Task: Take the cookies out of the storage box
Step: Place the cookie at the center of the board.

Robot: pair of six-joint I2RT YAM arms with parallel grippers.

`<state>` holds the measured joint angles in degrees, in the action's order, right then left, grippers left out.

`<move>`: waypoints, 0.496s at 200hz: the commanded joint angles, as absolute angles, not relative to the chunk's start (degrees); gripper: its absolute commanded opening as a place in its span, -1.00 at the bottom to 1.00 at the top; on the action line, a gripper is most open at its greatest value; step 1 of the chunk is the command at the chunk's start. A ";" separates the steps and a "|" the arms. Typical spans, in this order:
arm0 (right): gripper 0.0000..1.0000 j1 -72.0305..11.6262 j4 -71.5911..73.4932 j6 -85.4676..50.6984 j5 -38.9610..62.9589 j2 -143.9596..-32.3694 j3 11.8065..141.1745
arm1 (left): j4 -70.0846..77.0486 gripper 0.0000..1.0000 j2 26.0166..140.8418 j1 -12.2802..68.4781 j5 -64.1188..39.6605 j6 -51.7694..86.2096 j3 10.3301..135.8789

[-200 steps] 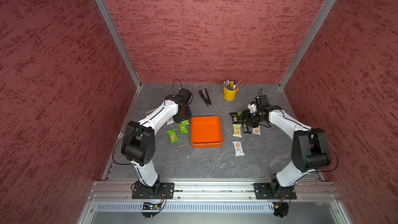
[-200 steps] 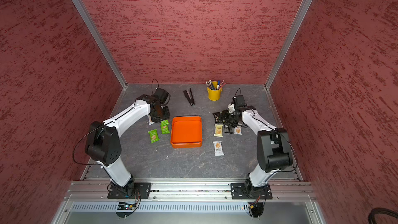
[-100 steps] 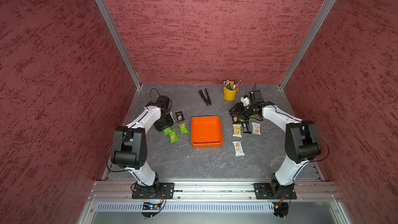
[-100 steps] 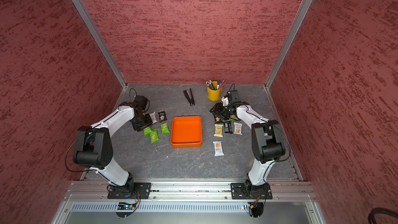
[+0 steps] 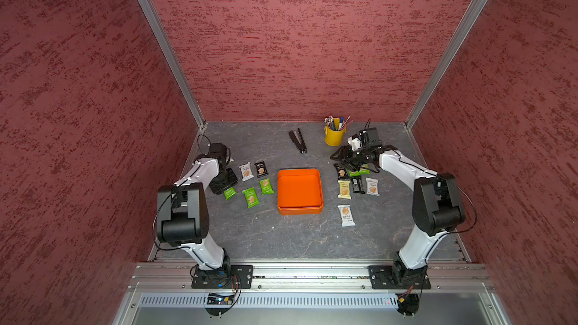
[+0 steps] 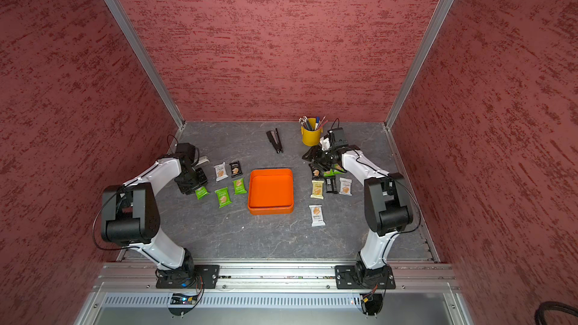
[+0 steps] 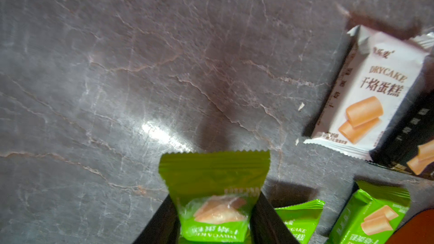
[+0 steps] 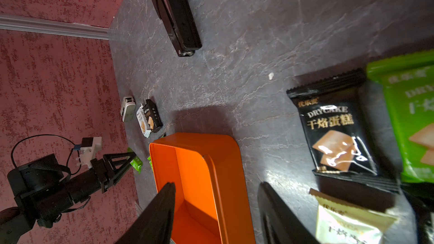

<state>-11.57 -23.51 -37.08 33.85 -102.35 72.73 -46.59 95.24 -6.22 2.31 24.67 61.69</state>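
Grey table [image 5: 281, 239], red walls: left pincer [image 7: 215, 215] grips a green packet [image 7: 213, 174] outside the empty orange box [image 5: 300, 211] lying between pincers; right pincer [image 8: 217, 185] gapes, empty. Likely last step: release it.

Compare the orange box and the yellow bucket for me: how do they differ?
The box is orange, square, shallow and empty; the bucket is yellow, round, deep and full of pens. The box sits centrally between the packets; the bucket stands at the back. Both are open-topped.
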 commanded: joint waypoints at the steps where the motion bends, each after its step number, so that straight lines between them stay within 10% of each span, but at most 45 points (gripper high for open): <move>1: 0.20 -11.75 -24.31 -37.01 33.10 -102.36 74.50 | -43.84 -0.05 95.75 -6.37 1.42 23.66 60.11; 99: 0.21 -10.73 -34.27 -30.01 24.63 -98.80 76.82 | -41.40 0.08 96.50 -6.12 0.27 24.19 58.18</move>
